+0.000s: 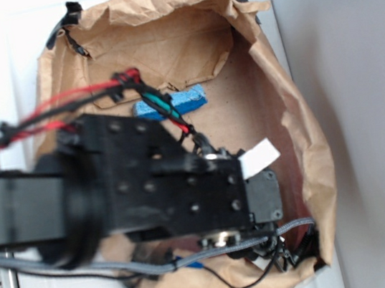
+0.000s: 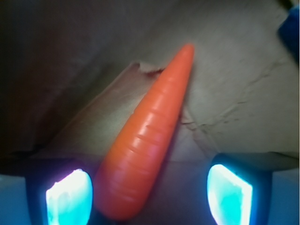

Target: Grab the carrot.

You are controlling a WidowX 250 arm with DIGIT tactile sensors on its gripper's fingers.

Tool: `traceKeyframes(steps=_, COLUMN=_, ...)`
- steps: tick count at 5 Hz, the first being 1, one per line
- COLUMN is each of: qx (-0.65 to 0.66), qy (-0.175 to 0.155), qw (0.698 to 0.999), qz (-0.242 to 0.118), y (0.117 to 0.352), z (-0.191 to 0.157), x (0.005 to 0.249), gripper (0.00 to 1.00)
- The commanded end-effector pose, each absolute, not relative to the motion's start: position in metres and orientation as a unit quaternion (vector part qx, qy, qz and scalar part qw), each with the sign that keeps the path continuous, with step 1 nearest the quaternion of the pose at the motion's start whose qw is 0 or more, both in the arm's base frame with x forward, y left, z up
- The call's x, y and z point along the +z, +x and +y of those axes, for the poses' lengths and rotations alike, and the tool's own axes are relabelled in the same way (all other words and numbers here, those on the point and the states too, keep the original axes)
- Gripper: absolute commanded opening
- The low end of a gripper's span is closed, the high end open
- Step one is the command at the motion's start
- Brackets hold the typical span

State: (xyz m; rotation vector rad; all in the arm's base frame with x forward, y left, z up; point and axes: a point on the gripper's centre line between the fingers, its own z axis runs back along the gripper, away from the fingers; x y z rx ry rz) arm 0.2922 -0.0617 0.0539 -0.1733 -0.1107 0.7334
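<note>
Spread wide, the pincer (image 2: 149, 192) straddles the carrot's (image 2: 145, 140) thick end (nearer one pad): centre it first, then squeeze gently.

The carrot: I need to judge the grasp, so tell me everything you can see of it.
The carrot is glossy orange plastic, cone-shaped with shallow ridges. It lies on crumpled brown paper, pointed tip away from the wrist camera, wide rounded end between the open gripper fingers, nearer the left one; contact is unclear. The arm hides it in the exterior view.
</note>
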Motion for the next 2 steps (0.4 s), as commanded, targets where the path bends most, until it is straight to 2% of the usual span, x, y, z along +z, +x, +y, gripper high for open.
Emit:
traceKeyframes(steps=1, qx=0.379, qy=-0.061, qw=0.921, qz=-0.073, y=0.315, z=-0.066, x=0.054, gripper=0.64)
traceKeyframes(steps=2, qx=0.389, qy=-0.061, qw=0.916, qz=-0.073, y=0.303, z=-0.063, x=0.074, gripper=0.00)
